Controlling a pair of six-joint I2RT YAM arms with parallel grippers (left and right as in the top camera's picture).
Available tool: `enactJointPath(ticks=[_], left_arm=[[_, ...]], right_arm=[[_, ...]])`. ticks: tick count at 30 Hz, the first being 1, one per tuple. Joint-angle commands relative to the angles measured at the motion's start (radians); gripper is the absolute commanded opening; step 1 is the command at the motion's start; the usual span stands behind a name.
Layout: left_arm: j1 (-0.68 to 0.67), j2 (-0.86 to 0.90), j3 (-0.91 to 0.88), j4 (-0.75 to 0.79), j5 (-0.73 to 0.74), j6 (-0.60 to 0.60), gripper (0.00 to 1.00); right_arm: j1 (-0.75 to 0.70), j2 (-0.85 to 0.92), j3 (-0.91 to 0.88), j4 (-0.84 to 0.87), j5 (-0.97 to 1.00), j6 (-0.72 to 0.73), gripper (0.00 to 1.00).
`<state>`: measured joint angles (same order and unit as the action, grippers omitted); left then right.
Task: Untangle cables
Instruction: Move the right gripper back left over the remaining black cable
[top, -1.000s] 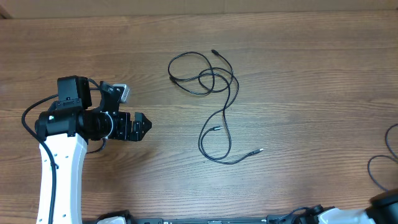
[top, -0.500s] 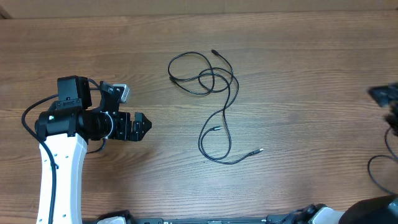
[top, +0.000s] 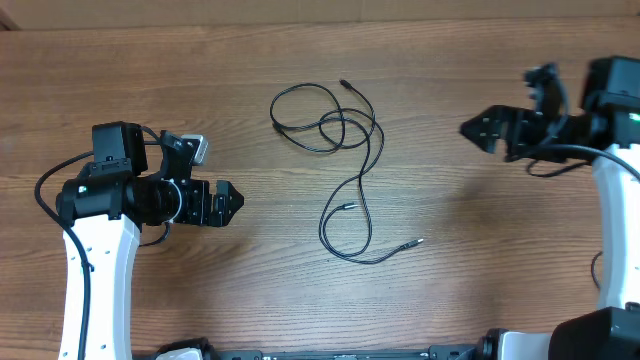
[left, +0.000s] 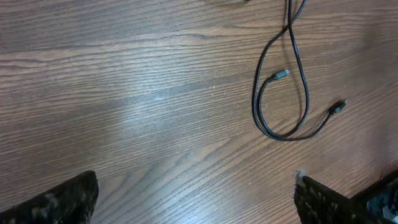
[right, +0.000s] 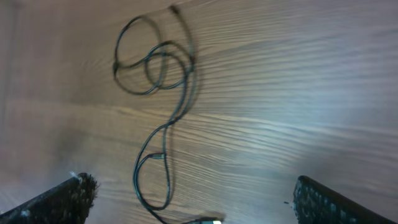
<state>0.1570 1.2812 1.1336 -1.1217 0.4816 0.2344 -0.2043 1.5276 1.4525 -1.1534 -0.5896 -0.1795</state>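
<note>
Overhead: cables (top: 340, 122) lie mid-desk (top: 500, 260), tangled loops at the top and one strand trailing down into a lower loop. Left fingers (left: 56, 202) and right fingers (right: 336, 202) are spread wide, empty, well apart from the cables on either side. Step looks like approach. Next move probably needs each arm down on a separate strand.

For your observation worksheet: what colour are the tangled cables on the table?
The cables are black, with small silvery plug tips; clearest in the overhead view.
</note>
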Motion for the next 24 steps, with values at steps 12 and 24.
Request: enactJointPath(ticks=[12, 24], left_arm=[[0.000, 0.002, -0.005, 0.001, 0.001, -0.014, 1.00], [0.000, 0.002, -0.005, 0.001, 0.000, -0.014, 1.00]], right_arm=[[0.258, 0.175, -0.098, 0.159, 0.027, -0.005, 1.00], [0.363, 0.317, -0.111, 0.232, 0.027, -0.005, 1.00]])
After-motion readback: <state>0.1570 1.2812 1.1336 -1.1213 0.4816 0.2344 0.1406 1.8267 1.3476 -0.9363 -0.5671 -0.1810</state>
